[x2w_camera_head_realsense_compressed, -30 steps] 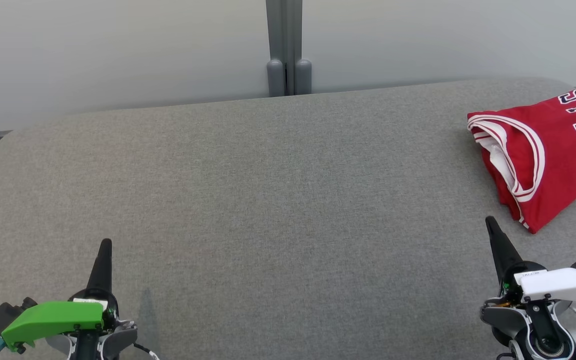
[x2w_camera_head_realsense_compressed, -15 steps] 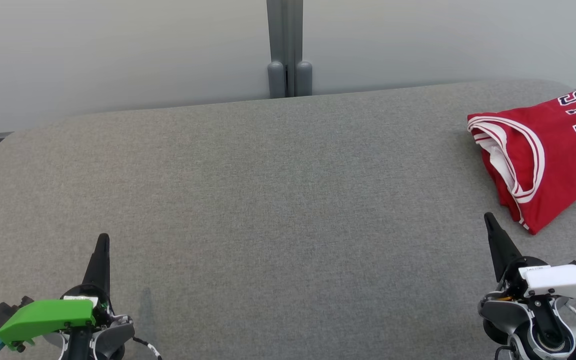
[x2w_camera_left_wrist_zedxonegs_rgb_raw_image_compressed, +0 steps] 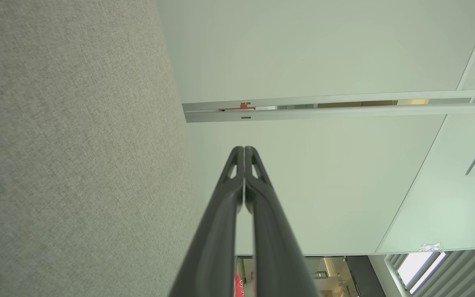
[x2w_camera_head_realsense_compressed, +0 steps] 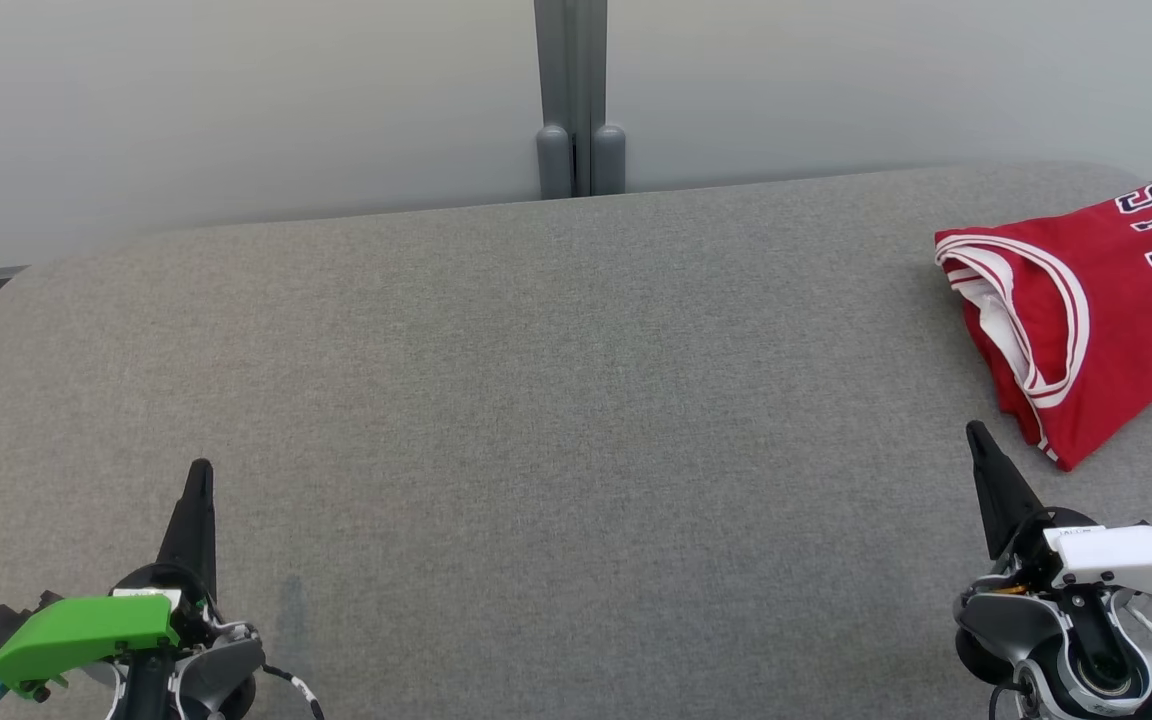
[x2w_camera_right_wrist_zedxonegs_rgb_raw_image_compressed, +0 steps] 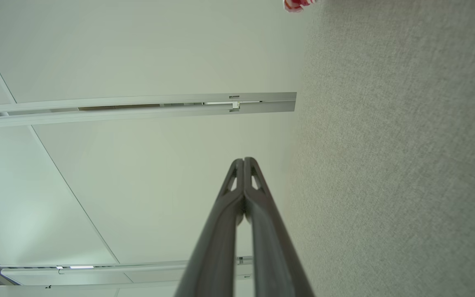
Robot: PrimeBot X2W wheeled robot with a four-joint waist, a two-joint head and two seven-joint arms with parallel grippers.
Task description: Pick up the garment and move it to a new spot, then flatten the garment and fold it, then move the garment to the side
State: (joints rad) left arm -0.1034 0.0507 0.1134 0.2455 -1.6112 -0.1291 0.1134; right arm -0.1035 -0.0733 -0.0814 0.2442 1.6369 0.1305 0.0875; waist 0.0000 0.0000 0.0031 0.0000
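My left gripper point(x2w_camera_head_realsense_compressed: 198, 478) is clenched tight with nothing in it, low at the near left of the gray fabric surface point(x2w_camera_head_realsense_compressed: 576, 400). My right gripper point(x2w_camera_head_realsense_compressed: 978, 440) is likewise pinched together and empty at the near right. The folded red jersey point(x2w_camera_head_realsense_compressed: 1116, 300), white-trimmed with dark lettering, lies at the surface's right edge, near my right fingertips but apart from them, and well apart from my left.
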